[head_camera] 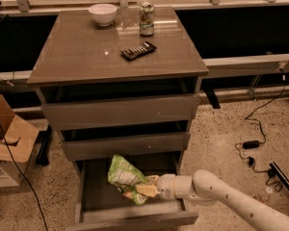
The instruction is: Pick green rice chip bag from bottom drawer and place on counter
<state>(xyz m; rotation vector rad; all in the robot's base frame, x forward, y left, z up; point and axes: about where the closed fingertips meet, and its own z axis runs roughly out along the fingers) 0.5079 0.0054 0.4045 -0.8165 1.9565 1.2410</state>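
Note:
The green rice chip bag [124, 175], light green and wrinkly with a white panel, hangs above the open bottom drawer [135, 214]. My gripper [143, 189] reaches in from the right and is shut on the bag's lower right end, holding it tilted clear of the drawer floor. The white arm [221, 194] stretches to the lower right corner. The counter [86, 57], a glossy grey-brown slab, tops the cabinet above.
On the counter stand a white bowl [102, 13], a green-and-white drink can [146, 19] and a black wrapped snack bar. Two shallower drawers [120, 112] are slightly pulled out. A cardboard box [7, 148] sits at left; cables [253, 143] lie on the floor at right.

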